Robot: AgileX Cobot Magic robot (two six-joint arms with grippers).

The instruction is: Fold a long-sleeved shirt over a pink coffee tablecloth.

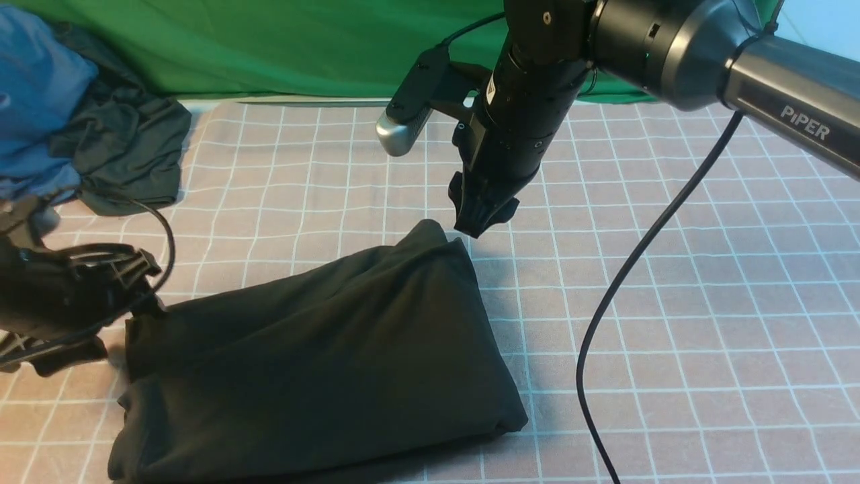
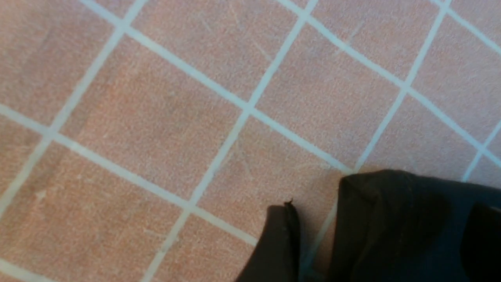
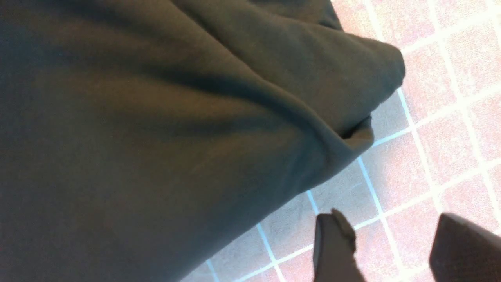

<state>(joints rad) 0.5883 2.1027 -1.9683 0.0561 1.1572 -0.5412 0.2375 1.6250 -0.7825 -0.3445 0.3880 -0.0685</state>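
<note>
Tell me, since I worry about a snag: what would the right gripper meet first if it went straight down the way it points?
Probably the pink tablecloth, just past the folded black shirt's far corner. The right gripper shows open, empty jaws over bare cloth, though depth is unclear.

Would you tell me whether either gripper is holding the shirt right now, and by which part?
Nothing is held. The right gripper hangs open over the pink coffee tablecloth, clear of the long-sleeved shirt; the left gripper is open beside its left edge.
</note>
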